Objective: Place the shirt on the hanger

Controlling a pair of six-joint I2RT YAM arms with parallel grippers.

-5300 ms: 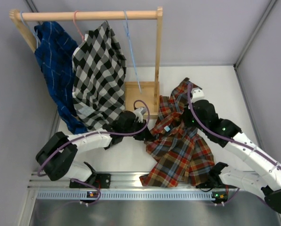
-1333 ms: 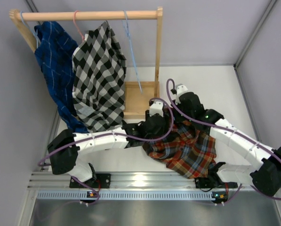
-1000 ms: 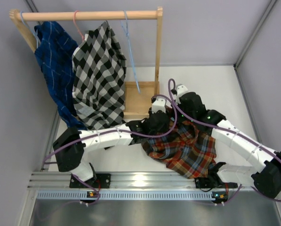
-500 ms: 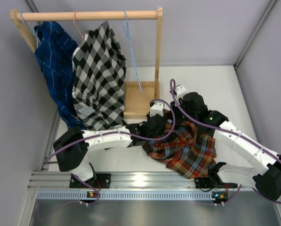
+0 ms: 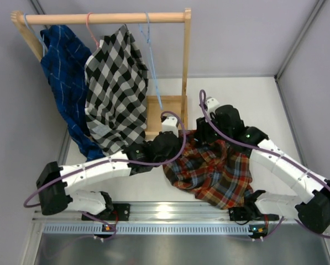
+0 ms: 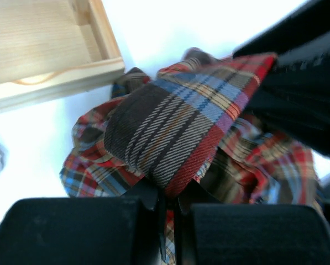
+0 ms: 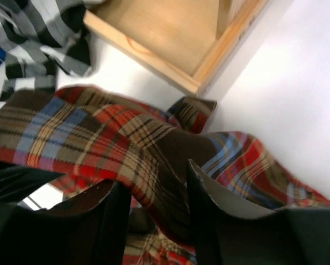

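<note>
The red, orange and navy plaid shirt point(image 5: 214, 171) lies bunched on the white table in front of the rack base. My left gripper point(image 5: 170, 144) is at its left edge, shut on a fold of the fabric point(image 6: 181, 127); in the left wrist view the jaws point(image 6: 169, 193) pinch it tight. My right gripper point(image 5: 202, 132) is at the shirt's far edge, with a thick bunch of fabric point(image 7: 153, 160) between its opening jaws point(image 7: 159, 176). The light-blue hanger point(image 5: 152, 66) hangs bare from the wooden rail, above and behind both grippers.
The wooden rack has a rail point(image 5: 106, 17), a post point(image 5: 186, 61) and a tray-like base point(image 5: 166, 113), which also shows in both wrist views point(image 6: 48, 49) point(image 7: 170, 38). A black-and-white checked shirt point(image 5: 115, 88) on a pink hanger point(image 5: 90, 27) and a dark blue shirt point(image 5: 65, 72) hang at the left.
My left gripper has moved up and is shut on the shirt's edge. The right gripper has stayed near the rack base.
</note>
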